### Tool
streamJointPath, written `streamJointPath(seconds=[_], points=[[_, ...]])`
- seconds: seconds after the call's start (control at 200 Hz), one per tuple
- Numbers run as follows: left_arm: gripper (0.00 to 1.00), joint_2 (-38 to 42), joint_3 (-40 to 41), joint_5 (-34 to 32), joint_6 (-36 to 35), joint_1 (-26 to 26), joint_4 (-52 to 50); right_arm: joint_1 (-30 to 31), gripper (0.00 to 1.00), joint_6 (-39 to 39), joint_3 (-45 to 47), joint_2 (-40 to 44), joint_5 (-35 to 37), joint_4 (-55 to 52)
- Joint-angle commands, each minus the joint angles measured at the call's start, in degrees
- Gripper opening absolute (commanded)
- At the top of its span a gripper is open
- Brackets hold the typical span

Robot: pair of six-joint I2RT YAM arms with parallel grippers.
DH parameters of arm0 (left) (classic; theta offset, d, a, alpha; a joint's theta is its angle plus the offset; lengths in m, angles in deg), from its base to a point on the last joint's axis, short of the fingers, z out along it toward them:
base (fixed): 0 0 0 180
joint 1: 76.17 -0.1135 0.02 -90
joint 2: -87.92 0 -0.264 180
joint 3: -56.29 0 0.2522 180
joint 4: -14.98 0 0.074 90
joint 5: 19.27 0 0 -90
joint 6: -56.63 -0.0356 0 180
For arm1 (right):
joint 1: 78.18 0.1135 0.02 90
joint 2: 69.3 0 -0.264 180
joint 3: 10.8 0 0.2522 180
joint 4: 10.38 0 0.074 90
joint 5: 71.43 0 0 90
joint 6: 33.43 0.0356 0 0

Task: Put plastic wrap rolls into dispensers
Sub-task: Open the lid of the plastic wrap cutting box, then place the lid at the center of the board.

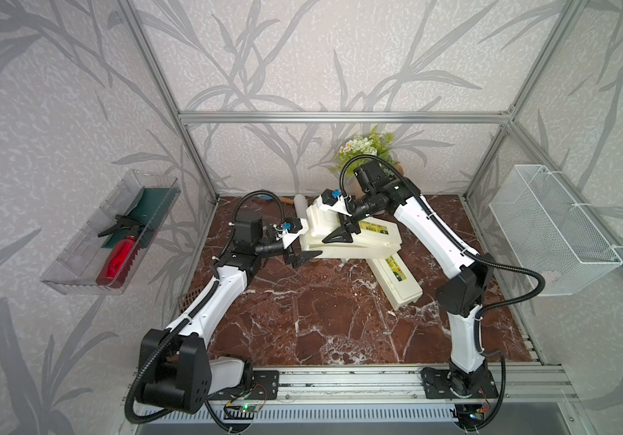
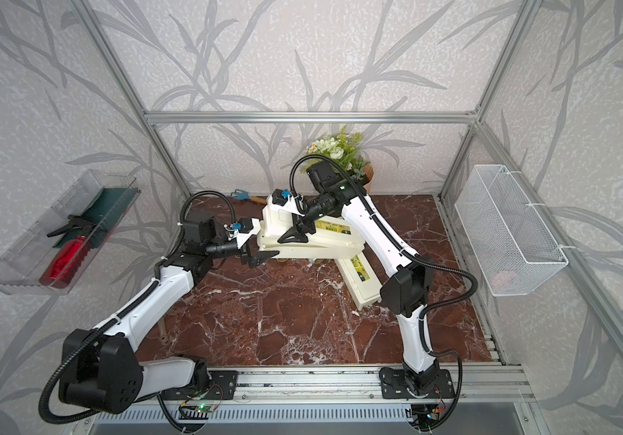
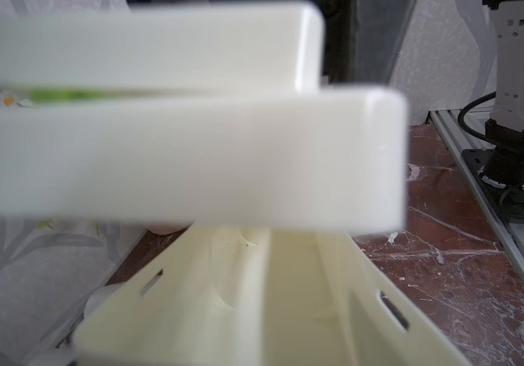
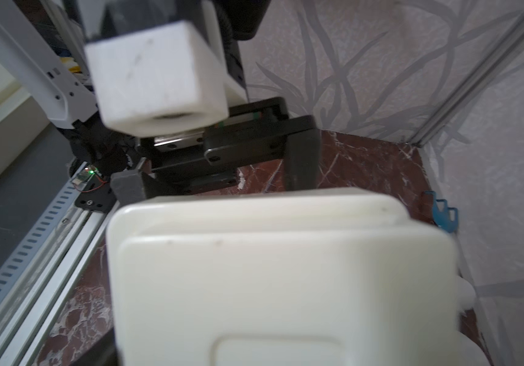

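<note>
L gripper [image 1: 308, 257] at end of open dispenser [image 1: 361, 249], R gripper [image 1: 340, 233] at its lid [image 1: 321, 218]; both jaw pairs wide, grip unclear.

Robot lab test cell, dressed up like a home. Signs of a lab: alu extrusion frame [image 1: 344, 117] round the bench [image 1: 321, 312], w/ leaf-print wallpaper panels [image 1: 76, 94] filling it. 2 robot arms, left arm [image 1: 204, 301] & right arm [image 1: 434, 233], bolted to a rail [image 1: 340, 380] at bench front. Bare circuit board [image 1: 244, 408] w/ loose wires just below the rail. Homey bits: red marble-look bench top, potted flowers [image 1: 364, 148] at bench back, clear tray [image 1: 57, 280] w/ red spray bottle [image 1: 118, 260] on wall left of bench, wire basket [image 1: 551, 226] on wall right of bench.
</note>
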Motion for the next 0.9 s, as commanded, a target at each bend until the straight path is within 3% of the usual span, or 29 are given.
streamJointPath(seconds=[0.0,0.225,0.365,0.54,0.72,0.895], points=[[0.00,2.24,1.11,-3.43,0.50,-1.10,-0.66,-3.56,0.20,9.12,-2.72,1.53,9.32,5.99],[0.00,3.72,1.07,-7.43,-0.64,-0.94,-0.66,-2.14,0.27,1.95,-6.01,-0.98,3.99,-1.89],[0.00,4.91,1.55,-11.96,-0.59,-3.48,-2.41,-0.44,0.27,0.42,-6.30,0.44,10.03,-3.52],[0.00,6.86,6.19,-12.08,8.20,-10.73,8.90,1.40,0.29,-0.77,-5.33,2.77,15.46,-6.69],[0.00,6.92,6.24,-13.23,6.94,-14.56,7.56,5.86,0.30,-2.90,1.40,5.67,17.56,-6.89],[0.00,7.77,8.42,-17.91,8.75,-17.58,12.93,10.97,0.30,-0.97,9.98,6.73,16.75,-3.89]])
